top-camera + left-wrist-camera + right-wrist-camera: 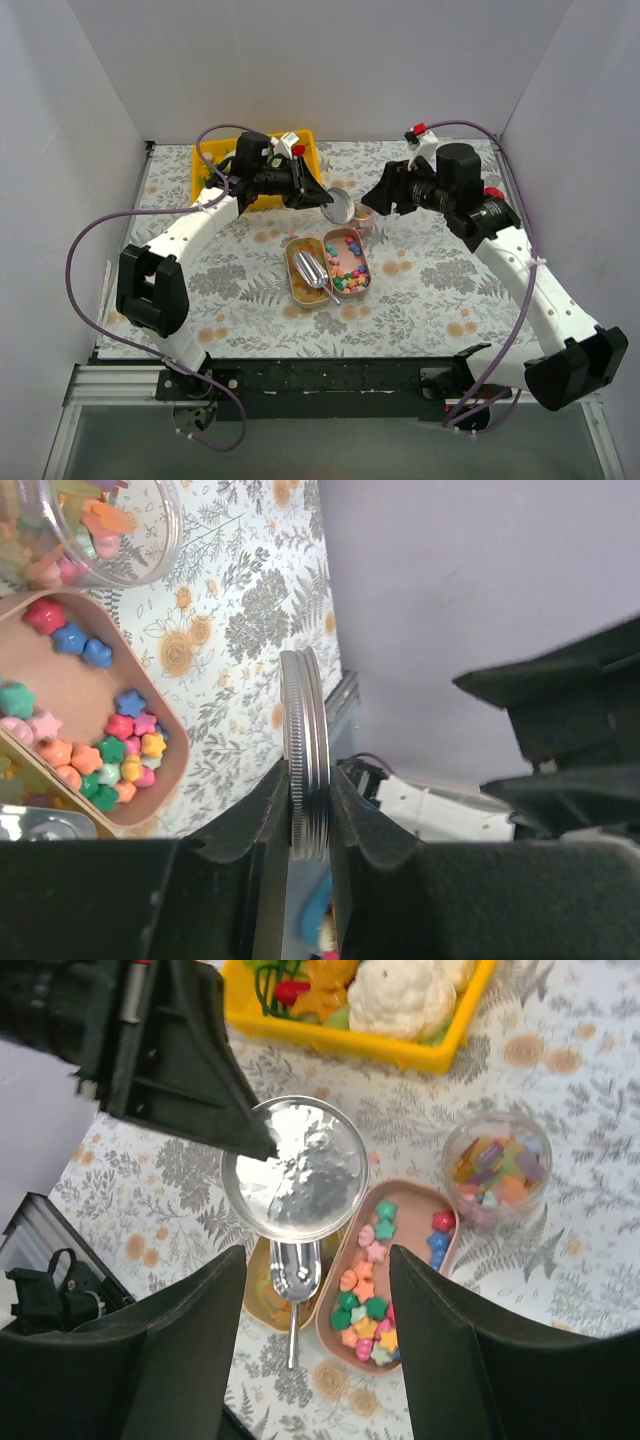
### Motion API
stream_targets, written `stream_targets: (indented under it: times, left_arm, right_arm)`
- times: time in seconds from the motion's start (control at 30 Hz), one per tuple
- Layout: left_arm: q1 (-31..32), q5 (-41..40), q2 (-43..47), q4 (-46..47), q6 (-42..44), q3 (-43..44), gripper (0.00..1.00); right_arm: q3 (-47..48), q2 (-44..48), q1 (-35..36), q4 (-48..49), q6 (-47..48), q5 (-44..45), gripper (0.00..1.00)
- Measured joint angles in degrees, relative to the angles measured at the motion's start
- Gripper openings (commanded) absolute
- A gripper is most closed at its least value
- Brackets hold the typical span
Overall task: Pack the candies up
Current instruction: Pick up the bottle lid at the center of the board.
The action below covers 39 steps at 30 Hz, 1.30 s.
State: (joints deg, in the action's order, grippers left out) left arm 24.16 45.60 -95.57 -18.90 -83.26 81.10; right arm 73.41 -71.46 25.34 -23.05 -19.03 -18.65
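Candies, star-shaped, multicoloured, left claw pinching ribbed metal lid, right claw spread, empty

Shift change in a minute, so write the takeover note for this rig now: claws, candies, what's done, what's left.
Left claw: shut on the metal lid, held in the air beside the jar.
Right claw: open, empty, hovering over the tins.
Candies: star candies lie in one tin; yellow-orange candies share the other tin with the scoop. The jar is uncovered and holds more candies.
Done: lid off, jar partly filled.
Left, probably: scoop the rest of the candies into the jar, then put the lid on.
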Motion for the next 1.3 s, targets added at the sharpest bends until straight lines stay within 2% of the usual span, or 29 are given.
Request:
stream_targets:
  times: [0.13,0.27,0.37,0.43,0.57,0.77,0.9,1.13,1.3]
  left_arm:
    - [-3.2,2.2,-1.3,-1.1,-6.7,1.4,0.0]
    - [-4.2,2.4,-1.4,-1.3,-12.9,1.9,0.0]
    - [-4.2,2.2,-1.4,-2.5,-16.3,1.9,0.0]
    - [-4.2,1.4,-1.4,-4.2,-17.9,2.1,0.0]
    - [-4.2,-0.5,-1.5,-7.8,-19.5,3.0,0.0]
    - [-4.5,-2.7,-1.5,-11.4,-21.0,3.3,0.0]
    - [-4.5,-3.1,-1.5,-12.8,-21.6,3.3,0.0]
    - [-4.5,-3.5,-1.5,-13.9,-22.5,3.3,0.0]
    - [-4.5,-3.6,-1.5,-13.7,-23.1,3.3,0.0]
  right_arm:
    - [-1.1,3.1,3.6,3.4,6.1,1.9,0.67]
    - [0.2,1.6,11.5,4.8,13.3,7.6,0.66]
    - [1.2,-1.2,18.6,5.2,18.7,13.1,0.63]
    - [2.0,-3.3,22.4,5.2,21.8,17.0,0.57]
    - [3.3,-7.4,27.6,5.3,27.0,25.3,0.5]
    - [3.4,-9.6,30.7,6.2,32.1,38.3,0.45]
    - [3.4,-9.6,31.6,7.5,34.5,43.1,0.43]
    - [3.4,-9.6,33.0,7.8,36.2,45.7,0.43]
    - [2.9,-9.6,33.6,7.7,36.0,43.8,0.49]
